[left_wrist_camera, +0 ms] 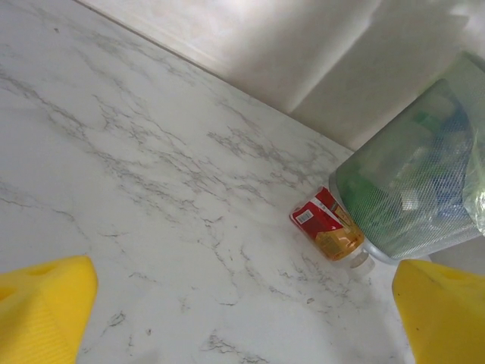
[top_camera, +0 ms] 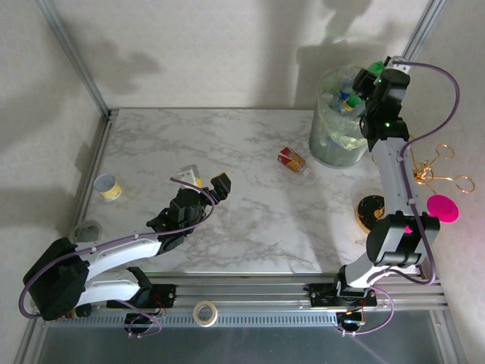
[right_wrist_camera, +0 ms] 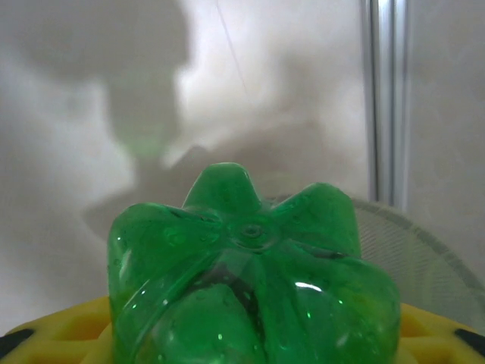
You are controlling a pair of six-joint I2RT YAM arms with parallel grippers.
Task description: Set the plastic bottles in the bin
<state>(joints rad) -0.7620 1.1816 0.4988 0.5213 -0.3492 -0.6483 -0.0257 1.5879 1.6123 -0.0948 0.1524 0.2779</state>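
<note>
A tall translucent bin (top_camera: 339, 121) with a pale green liner stands at the far right of the marble table, with several plastic bottles inside it. My right gripper (top_camera: 373, 82) hangs over the bin's right rim, shut on a green bottle (right_wrist_camera: 254, 273) whose ribbed base faces the wrist camera; the bin's rim (right_wrist_camera: 424, 250) shows behind it. A red-labelled bottle (top_camera: 292, 160) holding amber liquid lies on its side just left of the bin (left_wrist_camera: 417, 189). My left gripper (top_camera: 208, 182) hovers over the table's middle left, open and holding nothing, its yellow fingers (left_wrist_camera: 42, 303) wide apart, the red-labelled bottle (left_wrist_camera: 327, 225) well ahead.
A yellow-banded cup (top_camera: 108, 186) and a grey tape roll (top_camera: 87, 230) sit at the left edge. A black and gold disc (top_camera: 371, 212), a pink disc (top_camera: 442, 207) and gold wire pieces (top_camera: 439, 171) lie near the right arm. Another tape roll (top_camera: 204, 312) rests on the front rail.
</note>
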